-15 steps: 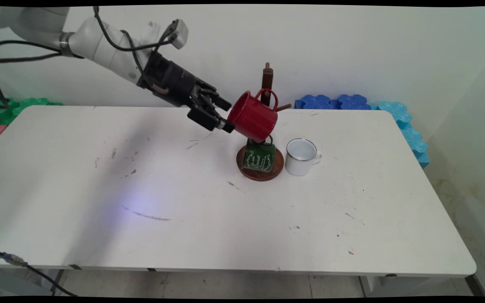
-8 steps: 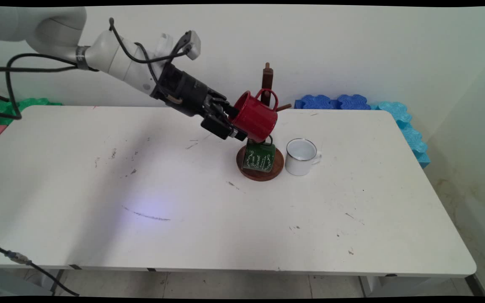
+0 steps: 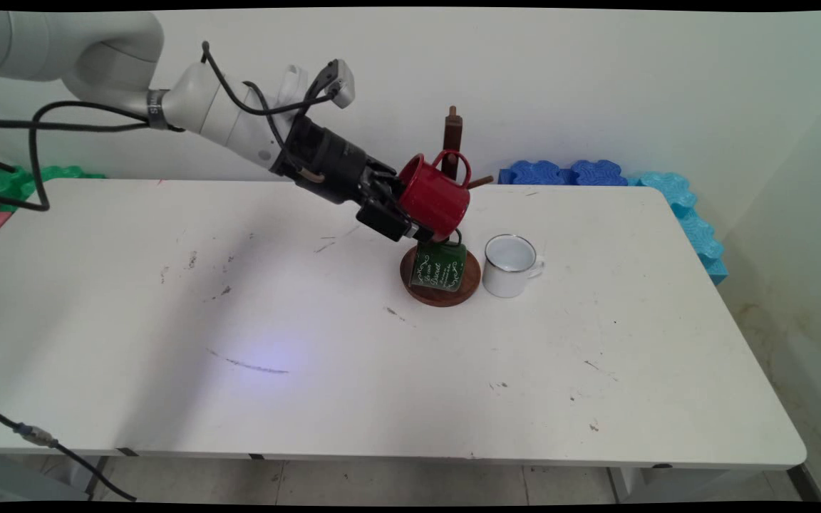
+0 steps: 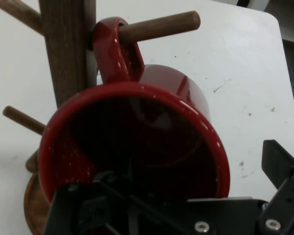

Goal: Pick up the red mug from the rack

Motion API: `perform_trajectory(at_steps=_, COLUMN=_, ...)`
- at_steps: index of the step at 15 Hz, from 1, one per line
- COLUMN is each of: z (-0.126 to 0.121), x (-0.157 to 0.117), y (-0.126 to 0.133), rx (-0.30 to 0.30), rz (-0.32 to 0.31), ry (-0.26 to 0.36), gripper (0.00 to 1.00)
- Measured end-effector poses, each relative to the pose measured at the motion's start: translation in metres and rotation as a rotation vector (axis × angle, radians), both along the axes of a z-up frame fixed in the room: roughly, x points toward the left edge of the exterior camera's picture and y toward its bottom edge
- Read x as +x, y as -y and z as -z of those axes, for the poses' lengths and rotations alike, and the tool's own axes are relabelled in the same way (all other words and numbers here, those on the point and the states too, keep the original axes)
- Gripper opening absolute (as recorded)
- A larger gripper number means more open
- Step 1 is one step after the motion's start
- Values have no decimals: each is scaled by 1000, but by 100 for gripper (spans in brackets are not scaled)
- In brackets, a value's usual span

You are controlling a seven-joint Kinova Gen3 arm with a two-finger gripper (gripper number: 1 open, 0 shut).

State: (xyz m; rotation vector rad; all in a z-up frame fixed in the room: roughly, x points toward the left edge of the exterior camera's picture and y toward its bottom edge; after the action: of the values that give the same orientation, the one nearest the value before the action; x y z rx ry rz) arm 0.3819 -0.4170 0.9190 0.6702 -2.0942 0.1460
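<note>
In the main view, the gripper (image 3: 410,222) is seen reaching in from the left at a downward slant, right up against the open mouth of a red mug (image 3: 437,200). The mug is hung by its handle on a peg of the wooden mug tree (image 3: 452,135), near the far edge of the white table (image 3: 311,342), and is tilted with its mouth toward the hand, as a handle-hung mug would be. A green mug (image 3: 439,266) hangs lower on the same tree, over the round base (image 3: 441,296), and a white mug (image 3: 509,265) stands upright on the table just right of that base. Blue foam blocks (image 3: 567,172) lie along the wall at the far right.

In the hand view, the red mug's rim (image 4: 137,93) fills the middle, with one finger (image 4: 279,161) outside the wall on the right and the linkage low at the mouth; the jaws are spread and nothing is clamped, the rim appearing straddled. The handle (image 4: 112,49) is looped over the peg (image 4: 159,27).

Against the earlier main views, the gripper has advanced rightward onto the mug's rim, while the mugs and tree have kept their places.
</note>
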Motion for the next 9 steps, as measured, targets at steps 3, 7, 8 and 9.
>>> perform_trajectory(at_steps=3, z=1, x=-4, y=0, rx=1, rz=-3, ry=-9, gripper=100)
perform_trajectory(at_steps=7, z=1, x=-8, y=1, rx=2, rz=-5, ry=-19, gripper=100)
perform_trajectory(at_steps=8, z=0, x=-9, y=1, rx=3, rz=-6, ry=-21, gripper=100)
perform_trajectory(at_steps=9, z=0, x=-10, y=1, rx=3, rz=-6, ry=-23, gripper=100)
